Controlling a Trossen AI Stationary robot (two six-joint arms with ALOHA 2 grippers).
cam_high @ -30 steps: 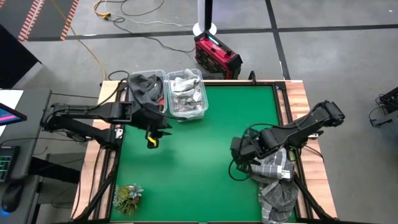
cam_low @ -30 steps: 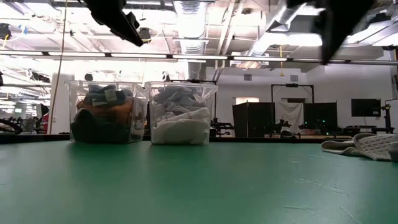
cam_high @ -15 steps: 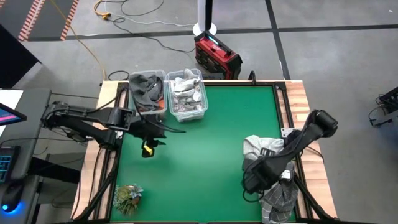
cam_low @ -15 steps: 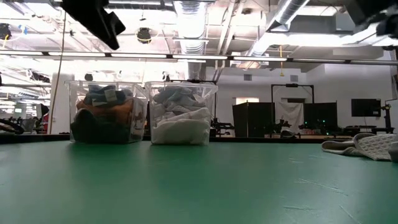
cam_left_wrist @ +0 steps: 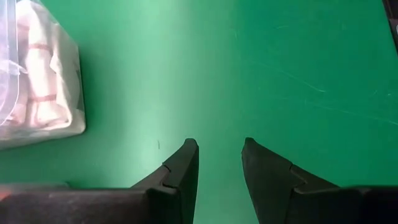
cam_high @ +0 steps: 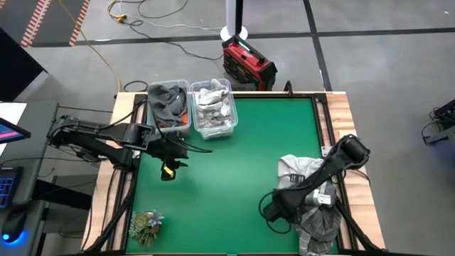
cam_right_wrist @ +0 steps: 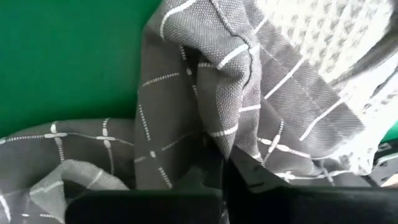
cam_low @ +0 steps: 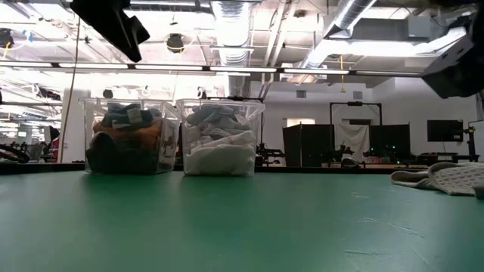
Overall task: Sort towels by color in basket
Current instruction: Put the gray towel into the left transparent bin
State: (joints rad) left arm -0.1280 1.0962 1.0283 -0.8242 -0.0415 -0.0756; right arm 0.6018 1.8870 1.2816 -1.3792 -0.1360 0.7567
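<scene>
Sorting was mostly done: your right tool (cam_high: pixel 279 206) had pinched shut on the grey plaid cloth towel (cam_right_wrist: pixel 205 106) at the worktop's right edge; left tool (cam_left_wrist: pixel 217 163) hung part-open, empty.

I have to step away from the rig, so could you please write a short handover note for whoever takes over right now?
Right gripper: shut on the grey plaid towel at the table's right edge, a white towel beside it.
Left gripper: open, empty, above the green mat near the bins.
Done: dark and orange towels in the left bin, white ones in the right bin.
Left: bin the plaid and white towels.
</scene>
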